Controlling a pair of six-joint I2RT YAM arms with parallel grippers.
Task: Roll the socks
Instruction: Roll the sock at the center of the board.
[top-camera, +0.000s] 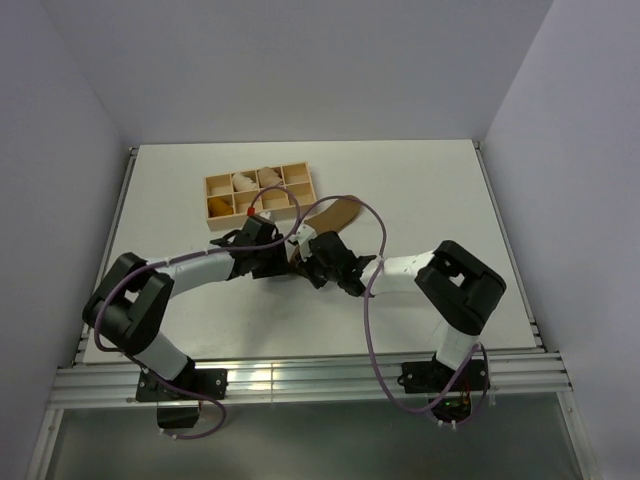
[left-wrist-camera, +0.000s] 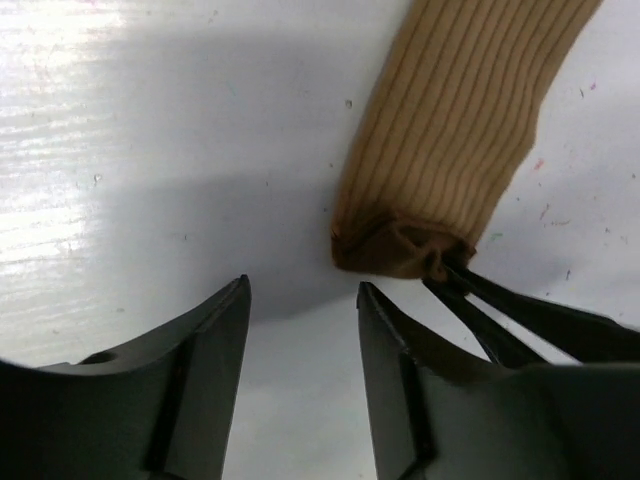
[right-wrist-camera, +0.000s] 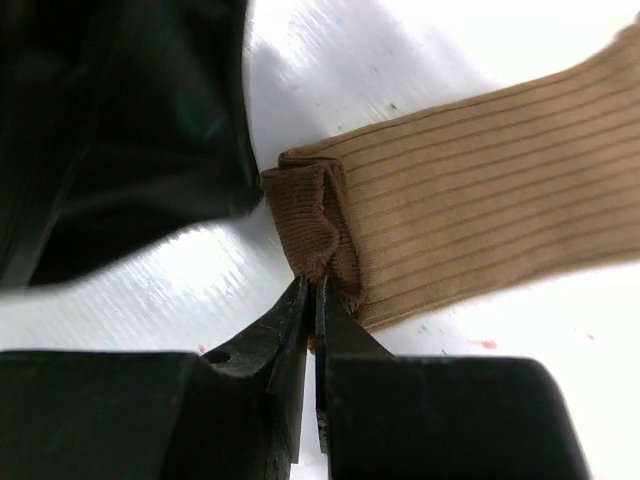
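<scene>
Item, my left tool (left-wrist-camera: 303, 292): wide, holding nothing, low over the tabletop (left-wrist-camera: 130, 130), just beside the dark cuff (left-wrist-camera: 400, 250); closing from here it may strike my right tool (right-wrist-camera: 312, 290). Item, right tool: pinched narrow on the cuff's very edge; so slight a bite may slip once rolling begins, or merely drag the fabric. Item, olive-brown sock (right-wrist-camera: 490, 200): flat on the tabletop, running away from me; dragged, it could skew the roll or fetch up against the tray (top-camera: 209, 205) near beyond it. Item, mustard sock: in the tray, near left compartment.
</scene>
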